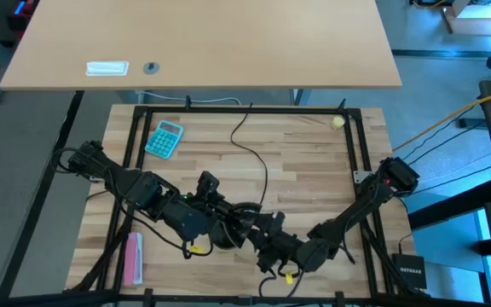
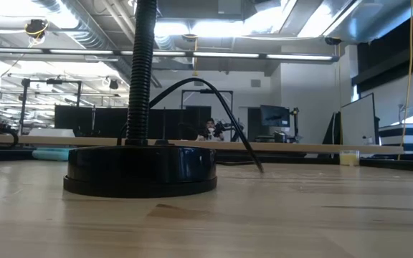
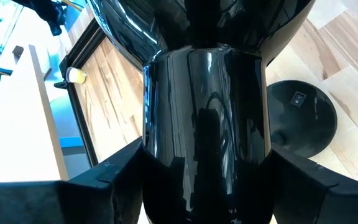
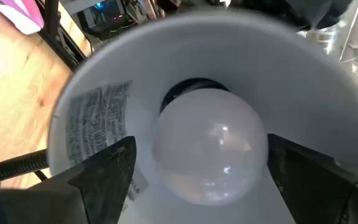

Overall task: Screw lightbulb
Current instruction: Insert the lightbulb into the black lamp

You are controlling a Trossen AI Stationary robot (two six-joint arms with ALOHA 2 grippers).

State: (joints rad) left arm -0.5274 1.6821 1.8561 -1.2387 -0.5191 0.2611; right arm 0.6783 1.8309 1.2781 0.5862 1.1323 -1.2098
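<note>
A black lamp stands on its round base (image 2: 140,170), and its ribbed gooseneck (image 2: 143,64) rises out of the low view. My left gripper (image 3: 204,177) is shut on the glossy black shade (image 3: 207,106). The right wrist view looks into the shade's white inside (image 4: 104,81), where the white frosted lightbulb (image 4: 210,149) sits in the middle at the socket. My right gripper (image 4: 201,165) is open, with one finger on each side of the lightbulb. A gap shows beside one finger. In the high view both grippers meet a little to the near side of the table's middle. My left gripper pinches the shade's narrow cylindrical neck (image 3: 160,130) between its two fingers (image 3: 107,183), one on each side, lying across it. The fingers come slanting down from the table's left. The shade is held clear of the table, above the lamp's base (image 3: 300,118).
A teal calculator (image 1: 164,139) lies at the far left, a small yellow cylinder (image 1: 337,122) at the far right corner, and a pink object (image 1: 133,258) at the near left. The lamp's black cord (image 1: 261,166) runs across the middle. A black frame (image 1: 245,109) edges the table.
</note>
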